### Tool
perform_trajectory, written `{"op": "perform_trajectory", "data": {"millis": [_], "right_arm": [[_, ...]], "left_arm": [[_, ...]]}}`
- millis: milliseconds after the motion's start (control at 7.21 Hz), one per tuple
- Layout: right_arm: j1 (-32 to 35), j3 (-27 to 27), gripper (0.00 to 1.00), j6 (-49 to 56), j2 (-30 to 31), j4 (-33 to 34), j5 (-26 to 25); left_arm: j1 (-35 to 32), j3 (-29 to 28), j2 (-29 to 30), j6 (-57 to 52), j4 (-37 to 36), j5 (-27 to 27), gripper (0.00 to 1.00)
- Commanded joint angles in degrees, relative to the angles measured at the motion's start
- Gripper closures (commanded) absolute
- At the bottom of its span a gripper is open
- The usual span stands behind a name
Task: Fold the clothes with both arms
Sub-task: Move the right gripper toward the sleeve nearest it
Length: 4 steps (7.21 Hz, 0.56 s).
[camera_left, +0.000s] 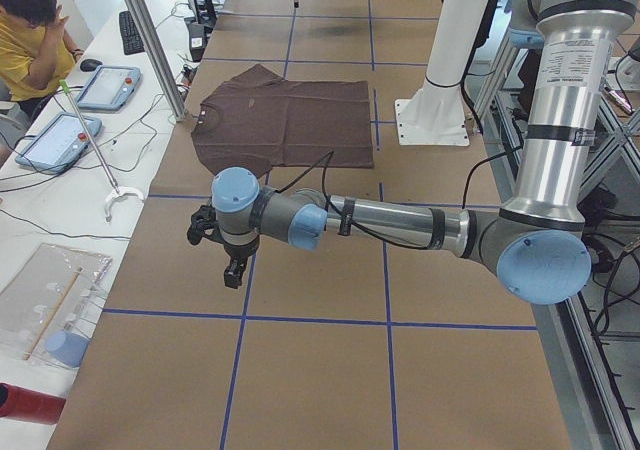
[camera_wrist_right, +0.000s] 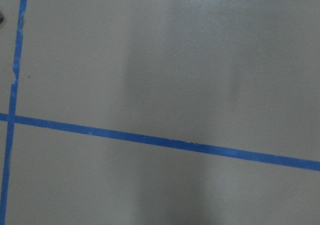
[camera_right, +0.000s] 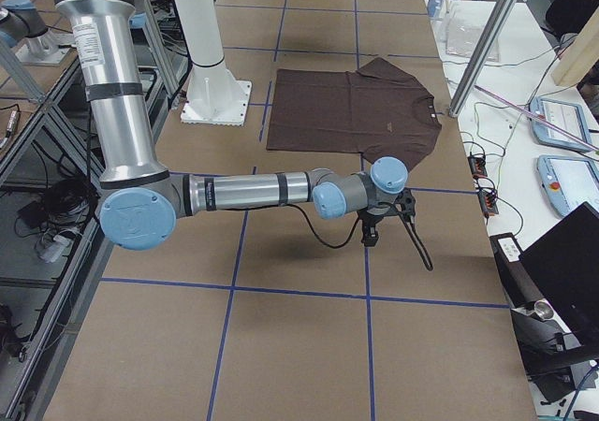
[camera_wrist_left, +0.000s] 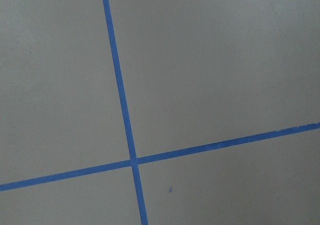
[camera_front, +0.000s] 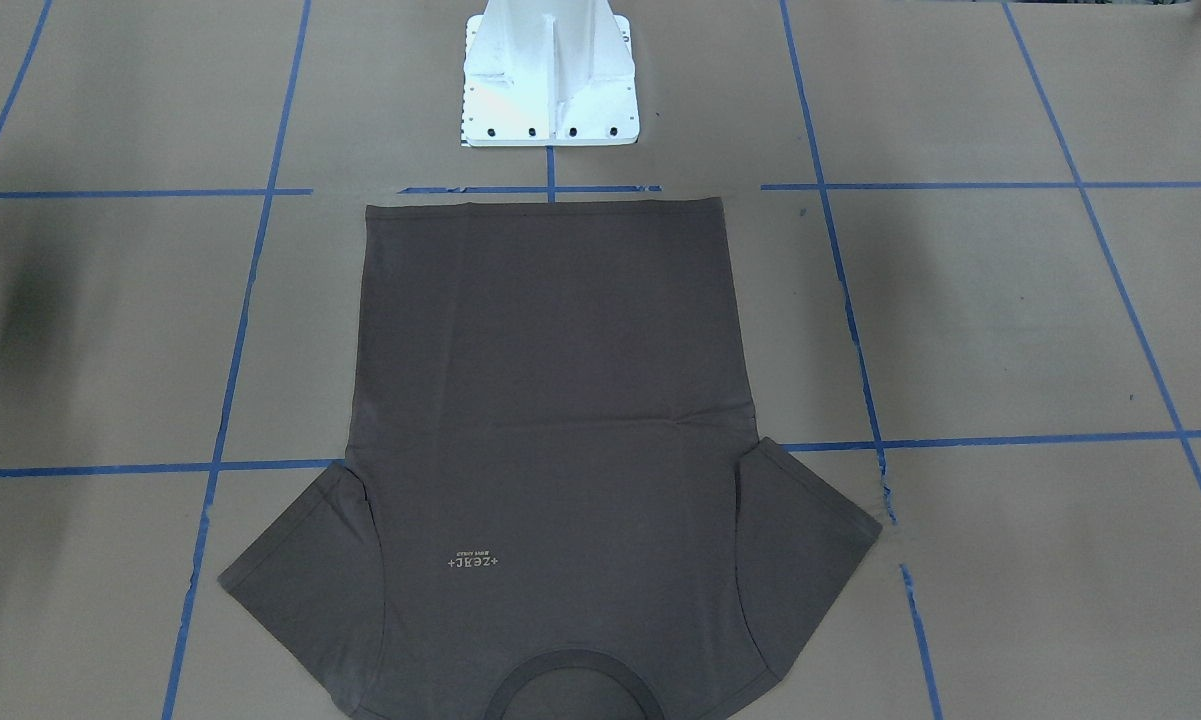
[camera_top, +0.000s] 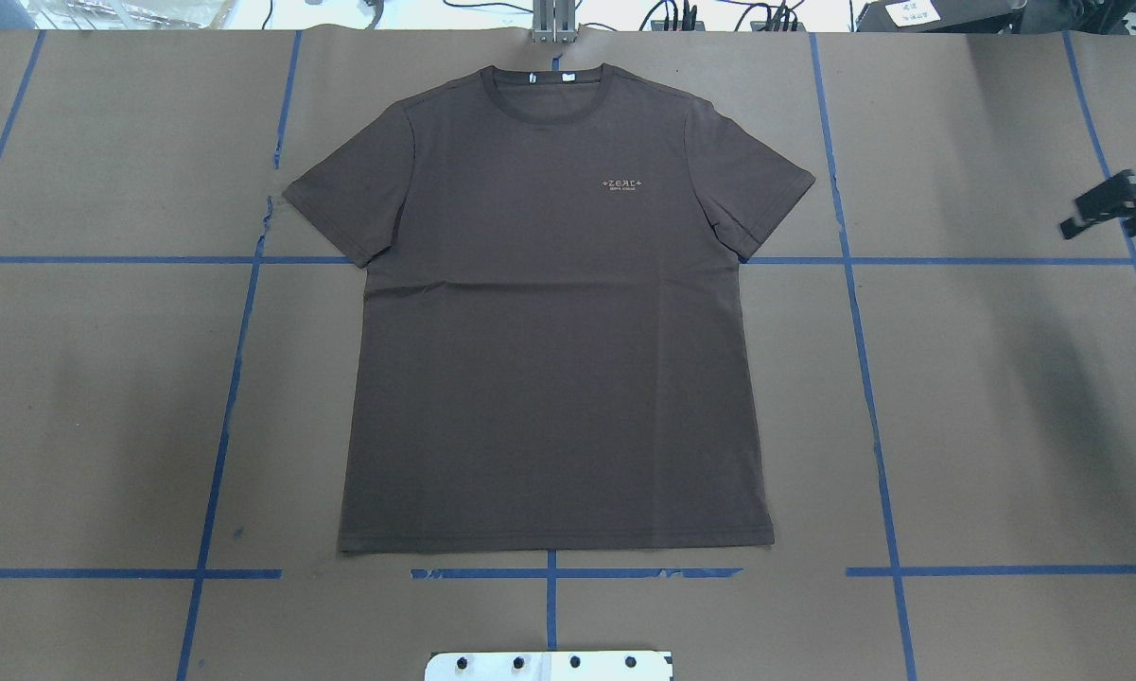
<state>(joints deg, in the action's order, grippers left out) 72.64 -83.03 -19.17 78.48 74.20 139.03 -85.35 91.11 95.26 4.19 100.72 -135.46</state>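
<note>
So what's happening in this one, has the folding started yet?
Not yet. The T-shirt lies flat and unfolded on the table, front up, collar away from the robot and both sleeves spread. Neither arm is touching it: the left arm and the right arm are stretched out over bare table well off to either side. Whether either end effector is open or shut cannot be told from these views.

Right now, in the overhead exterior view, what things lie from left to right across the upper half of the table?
Dark grey-brown short-sleeved T-shirt laid flat → black two-finger end effector of the right arm near the right edge.
</note>
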Motion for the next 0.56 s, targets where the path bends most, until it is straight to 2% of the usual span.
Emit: {"op": "perform_trajectory", "data": {"millis": [0, 139, 278, 416], "right_arm": [[-7.2, 8.1, 0.0, -10.1, -11.5, -4.8, -7.3], [-9.2, 12.2, 0.0, -17.8, -18.4, -5.0, -7.4], [-10.2, 13.3, 0.0, -22.0, -20.4, -6.0, -8.0], [-10.3, 15.4, 0.0, -25.2, -20.5, -12.0, -8.8]], "left_arm": [[0.0, 2.8, -1.3, 0.0, 0.1, -0.2, 0.0], [0.0, 4.1, -1.3, 0.0, 0.3, -0.2, 0.0], [0.0, 6.0, -2.3, 0.0, 0.2, -0.1, 0.0], [0.0, 6.5, -2.9, -0.1, 0.3, -0.1, 0.0]]}}
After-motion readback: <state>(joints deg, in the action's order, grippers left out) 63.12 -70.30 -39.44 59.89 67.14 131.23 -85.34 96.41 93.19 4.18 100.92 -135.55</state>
